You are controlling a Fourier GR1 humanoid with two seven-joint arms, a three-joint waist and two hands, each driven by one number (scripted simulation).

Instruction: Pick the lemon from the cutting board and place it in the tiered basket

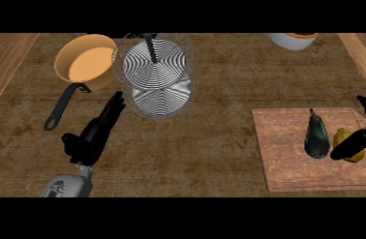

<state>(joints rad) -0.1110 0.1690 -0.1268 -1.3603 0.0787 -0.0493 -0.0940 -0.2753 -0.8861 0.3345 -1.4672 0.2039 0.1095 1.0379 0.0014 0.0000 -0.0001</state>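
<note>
The yellow lemon (pixel 343 135) lies near the right end of the wooden cutting board (pixel 286 151). My right hand (pixel 350 146) comes in from the right edge and lies across the lemon, hiding much of it; most of the hand is out of view. The wire tiered basket (pixel 157 64) stands at the back centre-left, its lower tier (pixel 163 100) nearer to me. My left hand (pixel 97 131) rests open at the lower left, fingers straight and pointing up towards the basket's lower tier.
A dark green vegetable (pixel 316 136) lies on the board just left of the lemon. An orange saucepan (pixel 85 59) with a black handle sits left of the basket. A white cup (pixel 293 39) stands at the back right.
</note>
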